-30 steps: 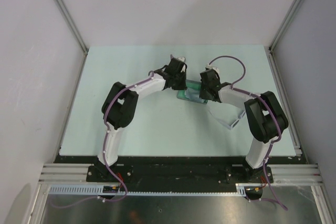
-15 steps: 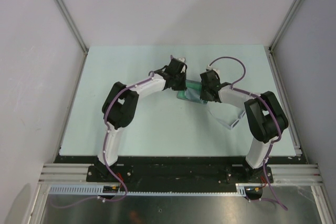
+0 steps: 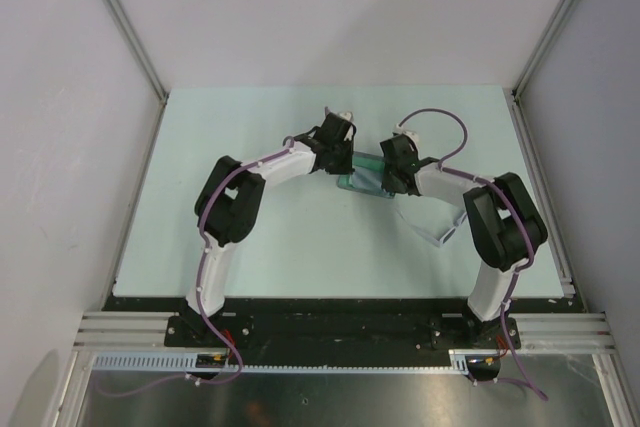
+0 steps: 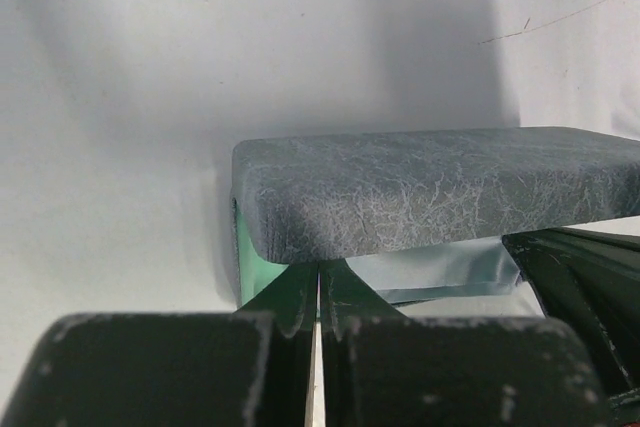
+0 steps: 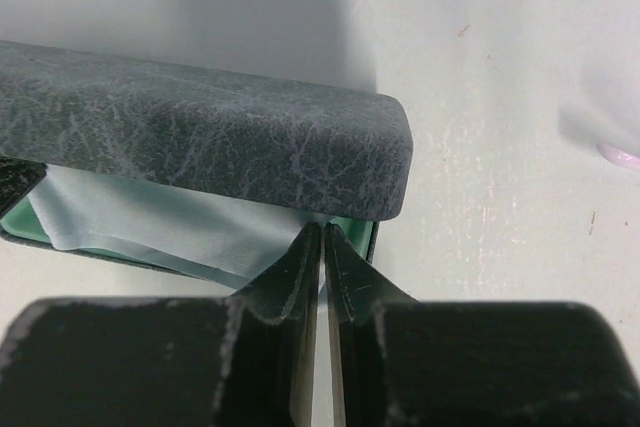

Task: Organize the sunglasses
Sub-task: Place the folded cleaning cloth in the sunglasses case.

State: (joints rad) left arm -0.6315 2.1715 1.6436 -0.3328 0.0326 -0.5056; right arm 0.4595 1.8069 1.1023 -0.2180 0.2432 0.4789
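Note:
The grey felt case [image 3: 365, 179] lies mid-table with its lid [image 4: 440, 187] raised partly open, showing a green inside. A pale blue cloth [image 5: 170, 222] sticks out under the lid and also shows in the left wrist view [image 4: 440, 267]. My left gripper [image 3: 343, 162] is shut, with its tips [image 4: 320, 272] against the case's left end under the lid edge. My right gripper [image 3: 385, 175] is shut, with its tips [image 5: 322, 232] at the right end against the cloth and the case rim. The white-framed sunglasses [image 3: 432, 222] lie on the table under my right forearm.
The pale green table [image 3: 250, 237] has metal rails along its left and right sides. A small pinkish-white tip [image 5: 620, 154] shows at the right edge of the right wrist view.
Almost nothing. My right arm has shifted very slightly towards the case. Both grippers stay shut at the case ends.

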